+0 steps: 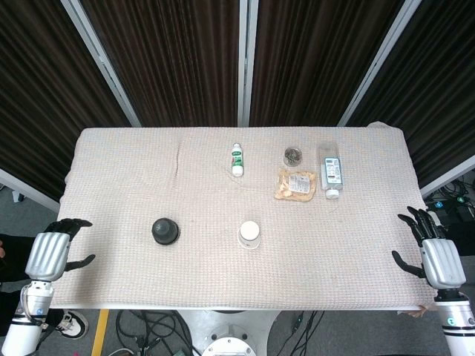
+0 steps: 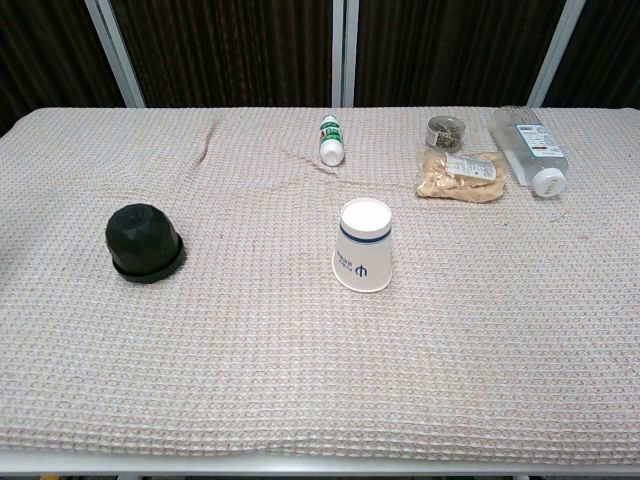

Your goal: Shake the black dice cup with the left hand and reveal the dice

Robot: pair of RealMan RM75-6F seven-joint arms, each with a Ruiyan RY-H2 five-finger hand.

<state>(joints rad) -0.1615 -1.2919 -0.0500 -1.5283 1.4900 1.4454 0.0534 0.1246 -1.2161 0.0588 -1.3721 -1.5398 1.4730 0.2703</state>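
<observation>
A: Step in hand? Left robot hand (image 1: 52, 252) sits lower left, fingers apart, holding nothing, off the table (image 1: 111, 170) edge.
B: Reach right, come down over the black dice cup (image 1: 165, 231), wrap low near its base.
A: Cup's a dark dome, left of centre. Right robot hand (image 1: 434, 252) spread, empty.

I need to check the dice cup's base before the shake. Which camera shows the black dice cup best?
The chest view: the black dice cup shows side-on, dome over a wider base rim on the cloth. The head view shows it from above, small, as a dark round shape, with its base rim hard to make out.
</observation>
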